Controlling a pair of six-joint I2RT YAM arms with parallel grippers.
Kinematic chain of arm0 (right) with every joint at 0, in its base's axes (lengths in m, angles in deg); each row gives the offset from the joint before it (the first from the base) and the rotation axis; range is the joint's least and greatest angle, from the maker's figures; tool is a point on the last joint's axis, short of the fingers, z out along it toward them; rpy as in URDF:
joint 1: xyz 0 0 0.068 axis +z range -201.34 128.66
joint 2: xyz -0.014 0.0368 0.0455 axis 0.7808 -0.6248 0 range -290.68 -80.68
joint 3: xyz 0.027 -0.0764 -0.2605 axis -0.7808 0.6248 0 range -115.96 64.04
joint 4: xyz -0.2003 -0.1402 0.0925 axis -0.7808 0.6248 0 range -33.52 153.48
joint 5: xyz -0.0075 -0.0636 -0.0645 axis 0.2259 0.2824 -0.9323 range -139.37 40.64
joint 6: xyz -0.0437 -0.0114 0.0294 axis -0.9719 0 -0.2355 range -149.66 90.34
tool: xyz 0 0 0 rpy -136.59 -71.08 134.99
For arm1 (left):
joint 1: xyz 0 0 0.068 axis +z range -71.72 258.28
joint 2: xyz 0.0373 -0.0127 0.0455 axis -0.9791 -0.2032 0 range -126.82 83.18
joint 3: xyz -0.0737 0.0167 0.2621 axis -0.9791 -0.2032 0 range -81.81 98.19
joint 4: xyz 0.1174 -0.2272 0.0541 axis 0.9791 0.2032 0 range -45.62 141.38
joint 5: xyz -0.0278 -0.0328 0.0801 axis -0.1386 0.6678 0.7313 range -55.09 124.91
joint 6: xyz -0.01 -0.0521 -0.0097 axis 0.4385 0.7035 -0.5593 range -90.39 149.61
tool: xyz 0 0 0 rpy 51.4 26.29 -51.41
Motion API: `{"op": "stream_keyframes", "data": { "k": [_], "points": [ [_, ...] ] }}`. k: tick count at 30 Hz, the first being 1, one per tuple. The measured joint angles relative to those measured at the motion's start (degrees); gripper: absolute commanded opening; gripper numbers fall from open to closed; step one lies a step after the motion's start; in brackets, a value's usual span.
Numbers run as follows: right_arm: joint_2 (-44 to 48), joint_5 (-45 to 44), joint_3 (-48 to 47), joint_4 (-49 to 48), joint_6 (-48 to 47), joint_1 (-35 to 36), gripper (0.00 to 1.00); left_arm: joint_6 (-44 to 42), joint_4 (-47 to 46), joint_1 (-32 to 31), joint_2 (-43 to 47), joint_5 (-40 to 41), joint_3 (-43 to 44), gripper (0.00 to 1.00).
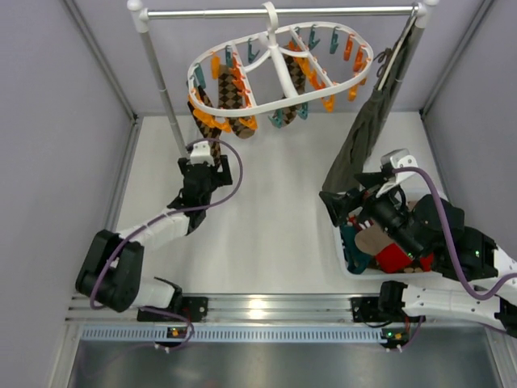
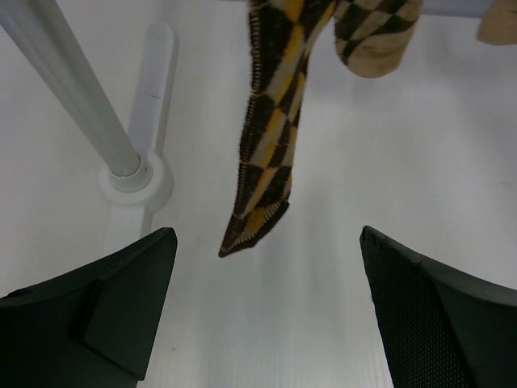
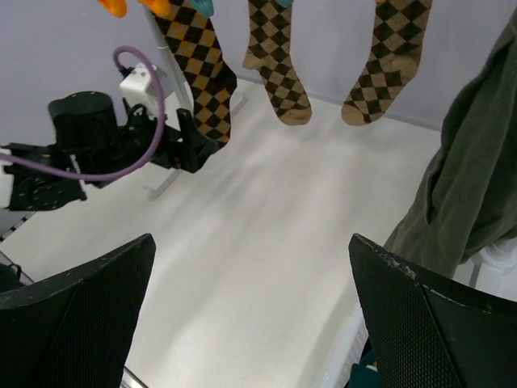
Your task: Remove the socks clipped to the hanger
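**Sock removal: most stock still on the hanger**

- Counter (image 1: 266,218): white, with a rail (image 1: 283,11) above its far edge.
- Hanger (image 1: 283,69): hooked on the rail, over the far-centre part of the counter.
- Basket (image 1: 343,263): sits at the near-right corner. We cannot tell if it holds any sock.
- Socks (image 3: 279,69): we count at least three, all clipped and dangling.
- Left end effector (image 2: 266,307): jaws wide apart and empty, just below the toe of one argyle sock (image 2: 271,129).
- Right end effector (image 3: 250,315): jaws apart and empty, above the basket.

We judge the task barely begun, with nearly every sock left to remove.

Left end effector (image 2: 266,236) spread, right (image 3: 252,239) too
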Motion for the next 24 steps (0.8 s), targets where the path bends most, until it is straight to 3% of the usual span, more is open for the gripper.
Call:
{"op": "stream_keyframes", "data": {
  "k": [3, 5, 8, 9, 10, 12, 13, 20, 24],
  "points": [
    [0.09, 2.25, 0.48, -0.66, -0.61, 0.00, 0.99, -0.52, -2.56, 5.40, -4.55, -3.45, 0.74, 0.98],
    [0.07, 3.80, 1.25, -1.27, -1.16, 0.00, 1.00, -1.16, -4.15, 7.30, -7.72, -5.90, 2.05, 0.92],
    [-0.68, 5.95, 1.84, -1.46, -1.81, 0.00, 1.00, -2.58, -5.90, 8.20, -12.33, -8.52, 5.84, 0.66],
    [-1.11, 6.60, 1.84, -1.55, -2.08, 0.00, 1.00, -3.08, -6.38, 8.28, -13.75, -9.38, 7.30, 0.55],
    [-1.57, 7.37, 1.84, -1.75, -2.19, 0.00, 0.99, -3.45, -6.91, 8.41, -14.84, -10.25, 8.52, 0.27],
    [-2.47, 8.22, 1.84, -2.21, -2.58, 0.00, 0.99, -4.24, -7.67, 8.48, -15.74, -11.67, 9.94, 0.13],
    [-3.04, 8.46, 1.84, -2.56, -2.73, 0.00, 1.00, -4.17, -8.09, 8.50, -15.65, -12.22, 10.10, 0.00],
    [-5.46, 8.31, 1.88, -7.06, -2.05, 0.00, 1.00, -0.72, -8.57, 6.95, -7.17, -10.05, 5.29, 0.00],
    [-6.49, 9.77, 1.16, -10.60, -1.18, 0.00, 0.99, -0.48, -8.09, -2.91, 2.19, -1.27, 1.01, 0.00]
  ]
}}
